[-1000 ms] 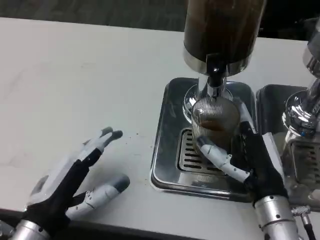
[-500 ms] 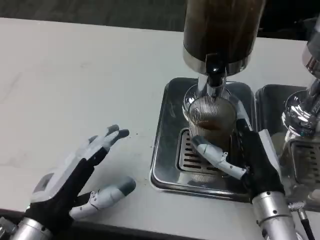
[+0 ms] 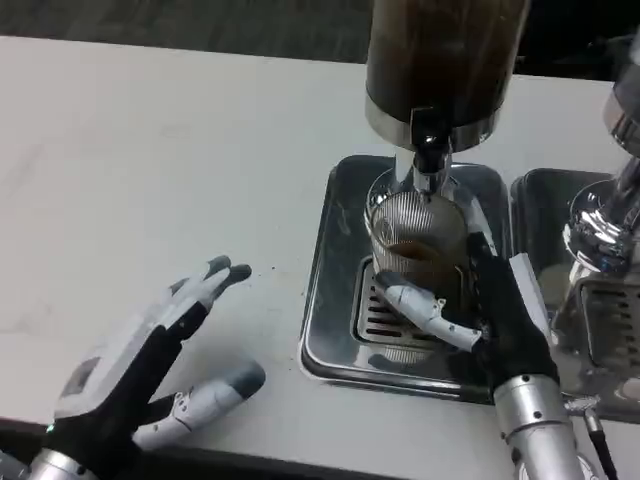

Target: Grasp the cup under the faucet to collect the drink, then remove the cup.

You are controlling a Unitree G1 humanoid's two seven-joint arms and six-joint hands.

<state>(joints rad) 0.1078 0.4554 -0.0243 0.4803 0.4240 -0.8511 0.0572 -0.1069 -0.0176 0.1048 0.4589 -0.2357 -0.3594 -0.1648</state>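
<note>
Drinks counter: dispenser (image 3: 445, 60), steel drip tray (image 3: 335, 300), white table (image 3: 150, 170).

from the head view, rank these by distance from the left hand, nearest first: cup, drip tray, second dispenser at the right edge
Measured from the left hand:
1. Drip tray: its left rim, right of the hand.
2. Cup: on the tray, under the faucet, the open right hand around it.
3. Second dispenser: far right edge.

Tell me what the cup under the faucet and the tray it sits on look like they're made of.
The cup looks like clear ribbed plastic or glass: brown drink shows through its fluted wall; which of the two I can't tell. The drip tray looks like polished stainless steel, grey and mirror-like, with a slotted grate. The right hand is open around the cup.
</note>
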